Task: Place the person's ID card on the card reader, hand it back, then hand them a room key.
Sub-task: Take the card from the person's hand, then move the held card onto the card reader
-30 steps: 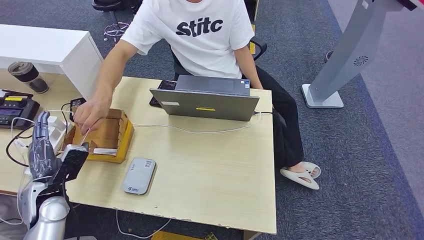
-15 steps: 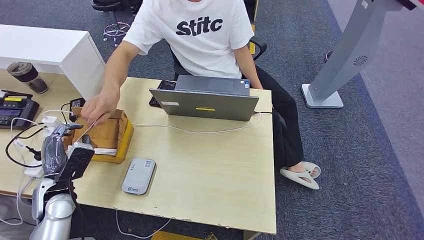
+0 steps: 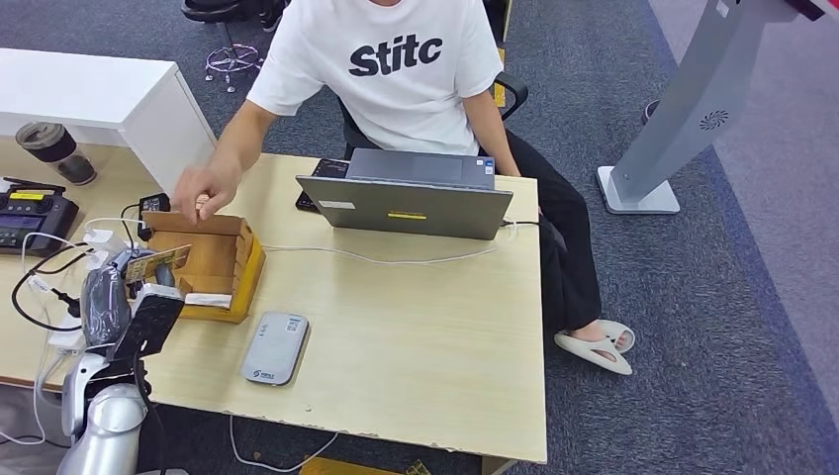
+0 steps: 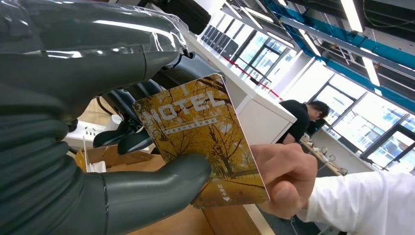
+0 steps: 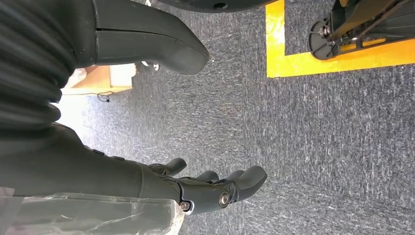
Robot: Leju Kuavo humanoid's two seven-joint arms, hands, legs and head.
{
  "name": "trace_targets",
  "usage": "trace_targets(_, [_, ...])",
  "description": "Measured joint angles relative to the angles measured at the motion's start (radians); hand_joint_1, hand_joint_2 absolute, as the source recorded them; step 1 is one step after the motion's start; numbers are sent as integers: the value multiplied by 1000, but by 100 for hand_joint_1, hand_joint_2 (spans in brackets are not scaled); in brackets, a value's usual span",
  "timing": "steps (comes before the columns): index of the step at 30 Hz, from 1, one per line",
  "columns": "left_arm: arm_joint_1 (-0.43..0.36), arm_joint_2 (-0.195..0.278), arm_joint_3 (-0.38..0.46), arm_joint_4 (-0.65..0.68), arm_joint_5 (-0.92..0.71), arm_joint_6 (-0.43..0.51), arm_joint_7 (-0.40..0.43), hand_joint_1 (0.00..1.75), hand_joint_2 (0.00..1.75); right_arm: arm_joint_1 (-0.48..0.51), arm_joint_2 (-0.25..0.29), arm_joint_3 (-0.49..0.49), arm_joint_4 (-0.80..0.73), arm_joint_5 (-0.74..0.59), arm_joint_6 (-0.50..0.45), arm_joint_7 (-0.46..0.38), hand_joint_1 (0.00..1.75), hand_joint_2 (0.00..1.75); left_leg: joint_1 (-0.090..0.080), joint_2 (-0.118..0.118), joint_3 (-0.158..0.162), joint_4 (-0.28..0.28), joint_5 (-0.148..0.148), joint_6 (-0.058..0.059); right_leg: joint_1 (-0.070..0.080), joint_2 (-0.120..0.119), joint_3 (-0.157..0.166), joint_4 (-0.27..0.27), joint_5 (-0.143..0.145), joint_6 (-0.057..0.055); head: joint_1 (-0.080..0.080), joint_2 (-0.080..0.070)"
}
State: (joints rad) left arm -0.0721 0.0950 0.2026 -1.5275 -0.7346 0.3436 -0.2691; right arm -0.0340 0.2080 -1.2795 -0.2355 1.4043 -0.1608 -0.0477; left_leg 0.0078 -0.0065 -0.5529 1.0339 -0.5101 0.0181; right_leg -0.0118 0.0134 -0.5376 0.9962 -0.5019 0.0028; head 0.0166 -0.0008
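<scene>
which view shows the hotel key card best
The left wrist view: the hotel key card fills it, print readable, pinched by the left hand. The head view shows it small and edge-on; the right wrist view shows carpet.

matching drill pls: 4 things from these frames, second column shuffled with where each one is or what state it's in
Things:
1. hotel card
2. laptop
3. card reader
4. right hand

Places or states:
A. flat on the desk, nothing on it
B. hanging over grey carpet, holding nothing
C. held by the left hand, above the cardboard box
D. in front of the seated person

Pairs: 1-C, 2-D, 3-A, 4-B
</scene>
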Motion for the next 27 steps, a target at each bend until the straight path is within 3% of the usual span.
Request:
trace_targets(7, [22, 10, -15, -21, -77, -90, 36, 175, 175, 0, 5, 0, 4, -3, -3, -2, 0, 175, 0, 0, 0, 0, 0, 0, 0, 0, 0, 0, 0, 0, 0, 0])
trace_targets(15, [83, 52, -112, -97, -215, -201, 101, 175, 175, 0, 17, -3, 4, -23, -5, -29, 0, 175, 0, 0, 0, 0, 0, 0, 0, 0, -1, 0, 0, 0, 0, 0])
trace_targets(27, [86, 117, -225, -125, -409, -205, 213, 175, 175, -1, 25, -11, 3, -20, -10, -16, 0, 175, 0, 0, 0, 0, 0, 0, 0, 0, -1, 0, 0, 0, 0, 0])
